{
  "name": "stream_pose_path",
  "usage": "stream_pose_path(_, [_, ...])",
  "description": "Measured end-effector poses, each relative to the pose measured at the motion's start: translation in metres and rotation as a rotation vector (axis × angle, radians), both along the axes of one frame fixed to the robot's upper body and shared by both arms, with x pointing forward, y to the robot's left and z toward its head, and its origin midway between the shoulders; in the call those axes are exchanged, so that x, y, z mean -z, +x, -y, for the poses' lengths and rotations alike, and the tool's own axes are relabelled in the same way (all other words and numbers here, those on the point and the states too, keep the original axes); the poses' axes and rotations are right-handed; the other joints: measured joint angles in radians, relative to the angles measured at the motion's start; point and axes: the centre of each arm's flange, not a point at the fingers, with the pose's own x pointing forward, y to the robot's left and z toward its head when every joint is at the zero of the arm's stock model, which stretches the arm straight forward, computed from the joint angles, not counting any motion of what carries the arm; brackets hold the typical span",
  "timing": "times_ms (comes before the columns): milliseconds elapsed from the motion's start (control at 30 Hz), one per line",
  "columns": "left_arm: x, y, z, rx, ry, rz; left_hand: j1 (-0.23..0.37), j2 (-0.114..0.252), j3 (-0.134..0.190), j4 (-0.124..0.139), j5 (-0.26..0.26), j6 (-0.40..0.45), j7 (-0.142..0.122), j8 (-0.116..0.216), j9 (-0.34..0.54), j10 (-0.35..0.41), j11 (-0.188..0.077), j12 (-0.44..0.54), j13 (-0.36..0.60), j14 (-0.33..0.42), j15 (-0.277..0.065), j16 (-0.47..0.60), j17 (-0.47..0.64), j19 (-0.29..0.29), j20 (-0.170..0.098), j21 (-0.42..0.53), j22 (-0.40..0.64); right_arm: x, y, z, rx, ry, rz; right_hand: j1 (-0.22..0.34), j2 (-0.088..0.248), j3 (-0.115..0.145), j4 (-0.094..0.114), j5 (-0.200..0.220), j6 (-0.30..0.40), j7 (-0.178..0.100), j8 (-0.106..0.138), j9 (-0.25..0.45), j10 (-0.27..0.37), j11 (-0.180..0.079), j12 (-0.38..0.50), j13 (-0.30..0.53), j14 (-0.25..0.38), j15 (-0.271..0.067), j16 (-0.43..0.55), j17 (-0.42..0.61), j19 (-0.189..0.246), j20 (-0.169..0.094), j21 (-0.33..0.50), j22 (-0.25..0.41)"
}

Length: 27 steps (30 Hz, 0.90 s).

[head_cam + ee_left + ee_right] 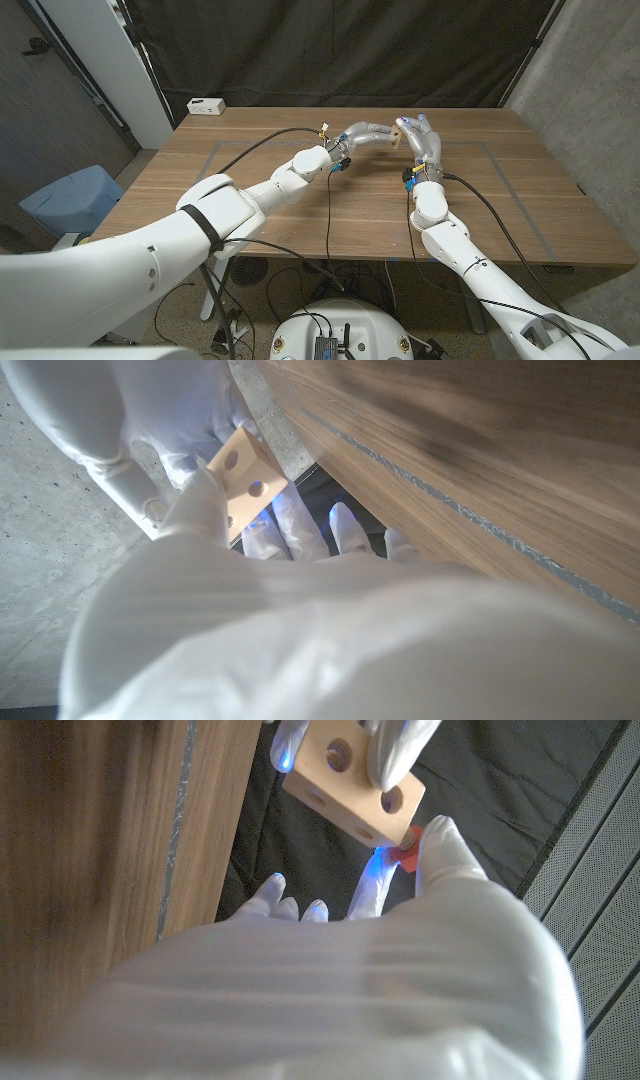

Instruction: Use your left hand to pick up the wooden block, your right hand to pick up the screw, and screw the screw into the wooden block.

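The wooden block (400, 129) is a pale cube with round holes, held up above the table's far middle. My left hand (365, 135) grips it from the left, thumb on one face and fingers behind, as the left wrist view shows on the block (245, 478). My right hand (424, 142) is close against the block from the right. In the right wrist view this hand (400, 970) pinches a small red screw (405, 854) between thumb and finger, touching the lower face of the block (352, 782). Only the screw's head shows.
A white box (206, 105) lies at the table's (300, 215) far left corner. Black cables run along both arms over the wood. Grey tape lines mark the tabletop. A blue seat (65, 200) stands left of the table, and a black curtain hangs behind.
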Motion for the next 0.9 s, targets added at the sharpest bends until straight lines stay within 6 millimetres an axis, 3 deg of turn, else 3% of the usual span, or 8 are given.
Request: stream_pose_path(900, [0.0015,0.0010,-0.0041,0.000,-0.008,-0.006,0.008,0.001,0.000,0.000,-0.001,0.001,0.001,0.000,0.000,0.000,0.000,0.000,0.000,0.000,0.000,0.000,-0.002,0.000,0.000,0.000,0.000,0.0023,-0.0030,-0.0039,-0.005,-0.032,-0.010,0.004,0.004,-0.001,-0.001,0.000,-0.008,-0.006,0.003,-0.001,-0.004,-0.003,0.000,0.000,-0.004,0.004,0.000,0.000,-0.005,0.006,0.000,0.000])
